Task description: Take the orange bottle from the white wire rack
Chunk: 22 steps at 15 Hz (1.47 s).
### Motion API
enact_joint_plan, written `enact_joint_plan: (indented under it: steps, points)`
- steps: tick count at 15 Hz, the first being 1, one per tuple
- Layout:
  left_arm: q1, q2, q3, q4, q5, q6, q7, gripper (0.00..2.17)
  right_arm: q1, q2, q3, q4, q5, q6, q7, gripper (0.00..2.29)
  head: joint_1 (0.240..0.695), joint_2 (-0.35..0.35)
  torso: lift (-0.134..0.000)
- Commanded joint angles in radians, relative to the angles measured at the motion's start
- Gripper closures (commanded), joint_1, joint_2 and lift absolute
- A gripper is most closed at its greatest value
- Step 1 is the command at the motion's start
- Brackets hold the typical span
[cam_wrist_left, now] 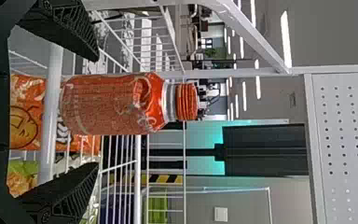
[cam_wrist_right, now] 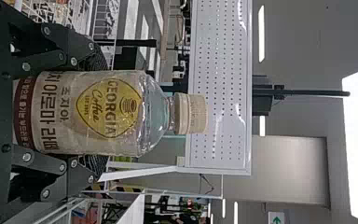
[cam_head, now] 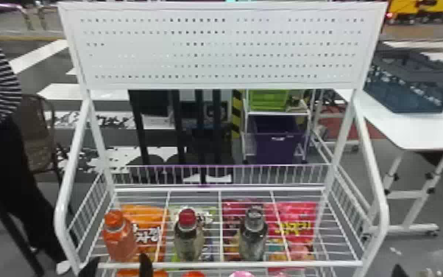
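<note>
Bottle [cam_head: 119,241], orange with an orange screw cap, stands upright on the mesh shelf of the white wire rack [cam_head: 202,264], at its left end, just behind the front rail. Left gripper [cam_head: 118,258], black, two flat fingers spread wide, has hold of nothing; it is at the front rail, and the left wrist view shows the bottle lined up between the fingers, a gap on each side. Orange snack bag with dark lettering [cam_head: 146,235] shows beside the bottle, wires across it. Same row, going right: clear bottle with a red cap [cam_head: 188,243], then clear bottle with a dark grey cap [cam_head: 253,243], both upright and apart. Pink-red snack bag [cam_head: 296,228] shows right of those. Right gripper [cam_head: 399,272], black, is off the rack's right front; its fingers are closed around a clear plastic coffee bottle with a cream cap and yellow label [cam_wrist_right: 98,112], pressing both sides. White perforated panel [cam_head: 217,48] tops the rack. Farther right, dark blue-grey plastic crate [cam_head: 412,86] sits on a white-topped table [cam_head: 408,129].
</note>
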Motion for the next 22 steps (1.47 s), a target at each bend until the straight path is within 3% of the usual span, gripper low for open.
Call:
enact_joint_plan:
  steps: [1,7,9,10,11,12,13,16,18,20,22]
  points:
    - [-0.041,0.010,0.002,0.032,0.029,-0.002,-0.010,0.09,0.000,0.001,-0.004,-0.002,0.001,0.006,0.000,1.01,0.499,0.000,0.000]
    - [-0.137,0.000,-0.001,0.126,0.033,-0.002,-0.049,0.09,-0.005,0.001,-0.019,-0.014,0.005,0.037,0.000,1.01,0.499,0.000,0.000]
    - [-0.151,0.000,0.001,0.172,0.036,-0.091,-0.052,0.24,-0.009,0.001,-0.022,-0.015,0.003,0.052,0.000,1.01,0.499,0.000,0.000]
    - [-0.156,0.003,0.002,0.176,0.041,-0.091,-0.056,0.62,-0.014,0.001,-0.022,-0.014,0.005,0.058,0.000,1.01,0.499,0.000,0.000]
    - [-0.156,0.005,0.002,0.173,0.041,-0.091,-0.047,1.39,-0.018,0.001,-0.022,-0.014,0.006,0.064,0.000,1.01,0.499,0.000,0.000]
    - [-0.150,0.005,0.002,0.162,0.043,-0.088,-0.029,2.03,-0.026,0.001,-0.022,-0.014,0.006,0.080,0.000,1.01,0.499,0.000,0.000]
    - [-0.137,0.007,0.005,0.144,0.043,-0.079,-0.027,2.15,-0.032,0.001,-0.021,-0.015,0.006,0.098,0.000,1.00,0.499,0.000,0.000]
    - [-0.039,0.023,0.036,-0.043,0.038,0.025,-0.026,2.15,-0.054,0.001,-0.016,-0.015,0.011,0.141,0.000,1.01,0.499,0.000,0.000]
    - [0.050,0.030,0.083,-0.241,0.029,0.209,-0.012,2.15,-0.067,0.001,-0.011,-0.017,0.015,0.159,0.000,1.00,0.499,0.000,0.000]
    - [0.162,0.060,0.146,-0.496,0.032,0.393,-0.010,2.15,-0.075,0.001,-0.010,-0.018,0.017,0.172,0.002,1.00,0.499,0.000,0.000]
    - [0.240,0.071,0.186,-0.694,0.018,0.550,-0.017,2.15,-0.080,0.001,-0.010,-0.017,0.017,0.181,0.002,1.01,0.499,0.000,0.000]
